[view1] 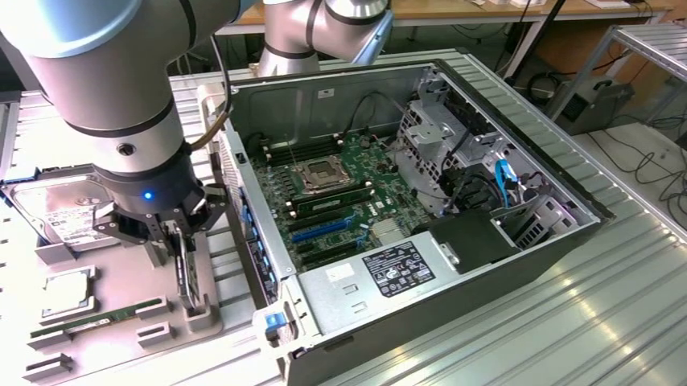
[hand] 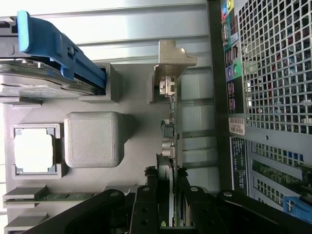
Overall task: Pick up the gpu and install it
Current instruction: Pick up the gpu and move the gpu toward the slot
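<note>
The fingers [hand: 147,197] are closed on the upper edge of the gpu [hand: 169,131], which stands on edge in a grey holder [view1: 204,318] just beside the case [view1: 536,249]. The card looks light, stiff and fragile, so its bare board edge, away from components, seems the safest hold.

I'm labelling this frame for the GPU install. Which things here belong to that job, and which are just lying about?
Belongs to the job:
- gpu, on edge in its grey holder
- gripper, right at the gpu
- computer case, lying open, with its motherboard

Just lying about:
- hard drive
- CPU
- RAM stick
</note>
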